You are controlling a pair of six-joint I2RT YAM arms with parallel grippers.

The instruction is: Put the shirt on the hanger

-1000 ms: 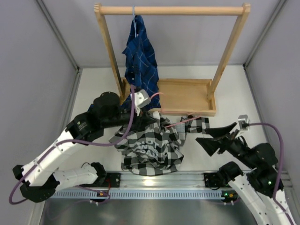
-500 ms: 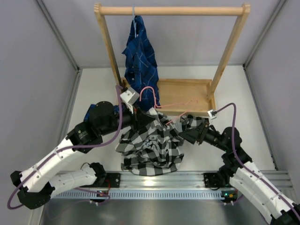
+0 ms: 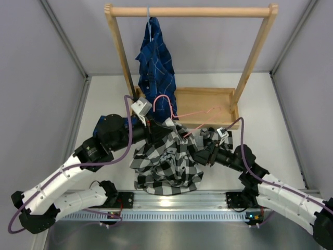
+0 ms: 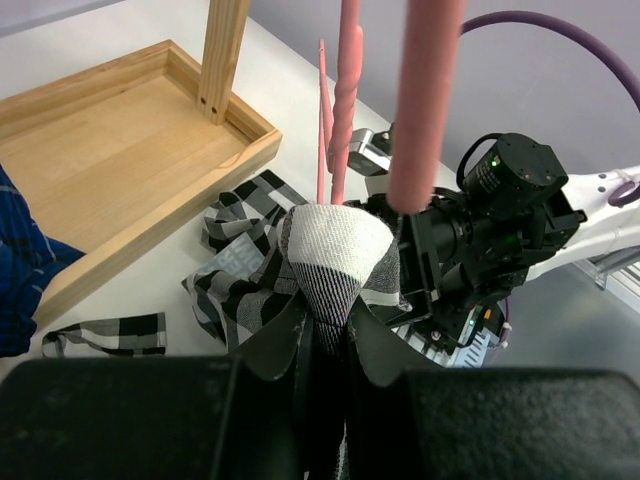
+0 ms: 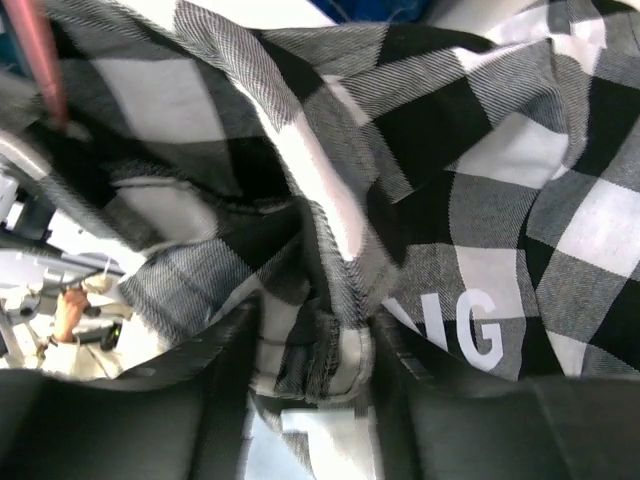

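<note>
White tabletop (image 3: 270,104) between grey walls, and at the far side I've got the wooden rack (image 3: 190,11) with its tray base (image 3: 200,100); a dark blue shirt (image 3: 156,62) hangs from the rod on the left. Front and centre is the shirt (image 3: 166,161) — black-and-white check, heaped on the table just in front of the tray, its upper end raised toward the left gripper (image 4: 325,322). That gripper is nearly closed, pinching a peak of the check fabric right at its tips. On the left wrist view the hanger (image 4: 428,100) rises just beyond that peak, pink wire running up out of frame, and I can't tell whether the jaws have the wire as well as the cloth. From overhead the hanger's hook curls up beside the left gripper and its arms stretch right, over the tray's near edge. My right gripper (image 5: 315,350) comes in from the right, buried in the shirt's right edge: a seamed fold lies between the two fingers (image 5: 215,410), jaws roughly halfway in — I can't say whether they have actually bitten on it. Pale printed letters (image 5: 455,330) show on the cloth just beside the right-hand finger. A sleeve end (image 4: 105,335) lies flat on the table near the tray's wall.
</note>
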